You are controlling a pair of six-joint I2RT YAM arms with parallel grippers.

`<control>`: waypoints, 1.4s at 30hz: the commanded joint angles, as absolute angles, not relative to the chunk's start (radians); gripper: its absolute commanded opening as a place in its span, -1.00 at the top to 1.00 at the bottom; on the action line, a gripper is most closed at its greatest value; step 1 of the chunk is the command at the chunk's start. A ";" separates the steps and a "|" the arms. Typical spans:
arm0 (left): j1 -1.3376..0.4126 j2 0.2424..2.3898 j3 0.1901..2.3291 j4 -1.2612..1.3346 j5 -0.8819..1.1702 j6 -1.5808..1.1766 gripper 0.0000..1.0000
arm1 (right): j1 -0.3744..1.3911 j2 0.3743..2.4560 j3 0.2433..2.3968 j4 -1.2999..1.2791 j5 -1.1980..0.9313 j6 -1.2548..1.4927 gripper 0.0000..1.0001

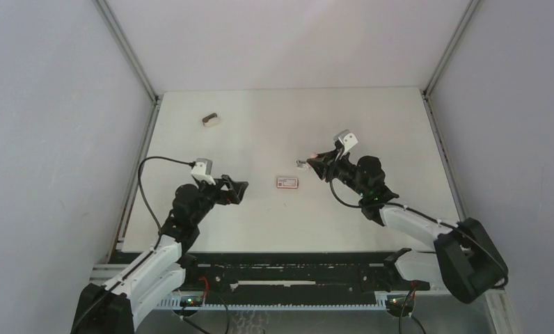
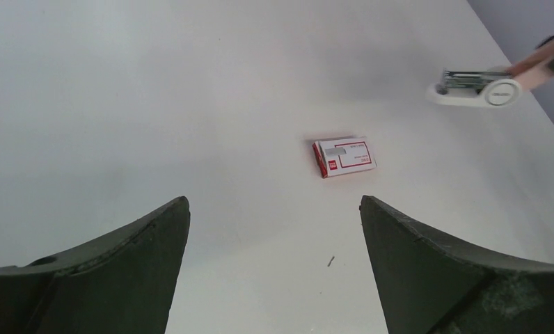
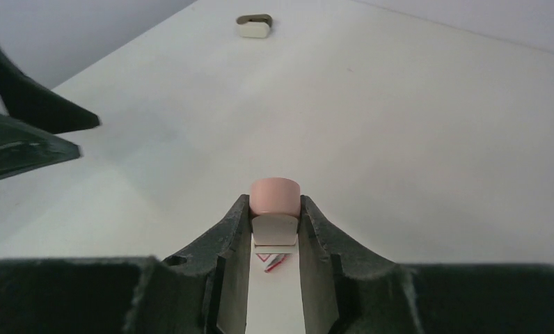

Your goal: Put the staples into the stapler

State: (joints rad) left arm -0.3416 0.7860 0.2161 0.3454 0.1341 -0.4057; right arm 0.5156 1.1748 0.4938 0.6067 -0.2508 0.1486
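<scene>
Top: we see left arm folded low, left pincer (image 1: 238, 189) spread wide; right arm stretched forward. Left wrist: staple box (image 2: 344, 156) on surface (image 2: 156, 104). Right wrist: right pincer (image 3: 275, 223) clamped on stapler (image 3: 275, 197); staples tray (image 3: 254, 26) far back.

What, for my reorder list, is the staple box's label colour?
The staple box label is white with red edging; left wrist view shows it best.

table (image 1: 399, 125): white | staple box (image 1: 286, 182): centre | small brown-and-cream object (image 1: 211, 120): far left
</scene>
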 commanded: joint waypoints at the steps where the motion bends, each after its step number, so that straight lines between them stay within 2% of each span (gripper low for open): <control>1: -0.337 0.711 0.178 0.451 0.134 -0.332 -0.91 | 0.456 1.289 0.483 0.858 -0.291 0.132 1.00; 13: -0.337 0.678 0.141 0.500 0.156 -0.295 -0.91 | 0.312 1.528 0.511 1.002 -0.479 0.132 1.00; 22: -0.337 0.699 0.133 0.525 0.165 -0.291 -0.91 | 0.309 1.595 0.541 0.994 -0.462 0.102 1.00; 32: -0.337 0.691 0.131 0.528 0.176 -0.296 -0.91 | 0.377 1.562 0.564 0.789 -0.345 0.085 1.00; 42: -0.337 0.658 0.126 0.516 0.177 -0.296 -0.91 | 0.398 1.597 0.534 0.835 -0.310 0.107 1.00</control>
State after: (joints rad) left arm -0.3416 0.6777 0.1455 0.4767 0.1646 -0.3187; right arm 0.3901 1.5963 0.5365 0.7834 -0.3367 0.1081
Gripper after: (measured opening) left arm 0.954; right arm 0.260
